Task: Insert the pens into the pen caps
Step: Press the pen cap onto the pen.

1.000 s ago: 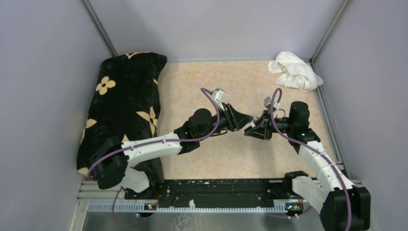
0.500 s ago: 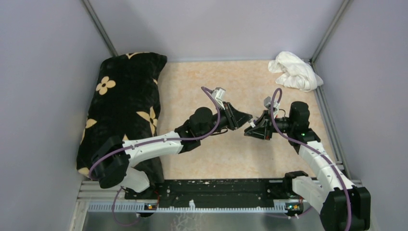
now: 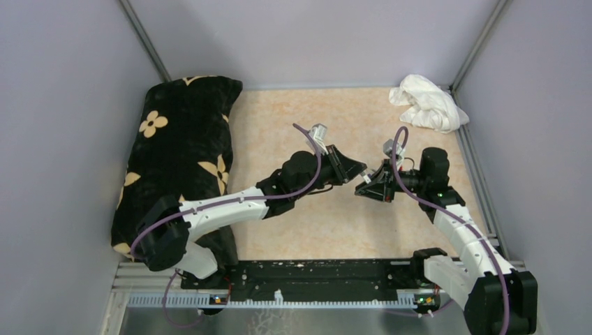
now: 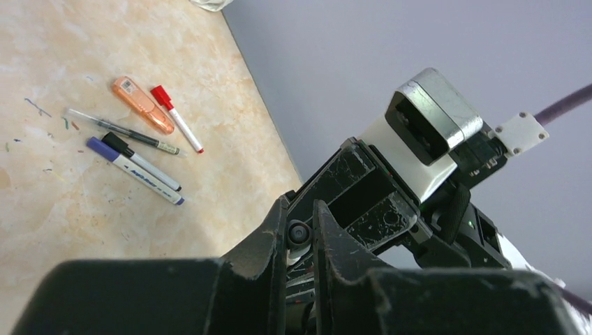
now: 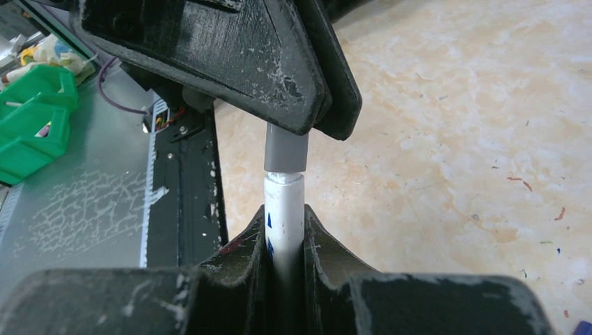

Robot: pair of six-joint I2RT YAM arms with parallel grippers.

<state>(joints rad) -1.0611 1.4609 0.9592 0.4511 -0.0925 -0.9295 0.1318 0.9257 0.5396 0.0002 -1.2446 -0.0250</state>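
My right gripper (image 5: 285, 213) is shut on a white pen (image 5: 284, 199) that points up at a grey pen cap (image 5: 286, 150). The pen's tip sits in the cap's mouth. My left gripper (image 4: 301, 206) is shut on that cap (image 4: 299, 234), seen end-on between its fingers (image 5: 230, 56). From above, the left gripper (image 3: 358, 169) and right gripper (image 3: 366, 183) meet tip to tip over the table's middle. Other pens lie together in the left wrist view: an orange highlighter (image 4: 142, 105), a red-capped pen (image 4: 176, 118), a thin clear pen (image 4: 122, 131), a black-capped pen (image 4: 139, 162) and a blue-capped pen (image 4: 132, 171).
A black pillow with cream flowers (image 3: 181, 146) fills the table's left side. A crumpled white cloth (image 3: 427, 103) lies in the back right corner. Grey walls close in both sides. The black base rail (image 3: 314, 272) runs along the near edge, with green bins (image 5: 35, 118) beyond it.
The left gripper's fingers have closed onto the grey cap and it has shifted slightly right. The right gripper has kept still with the pen.
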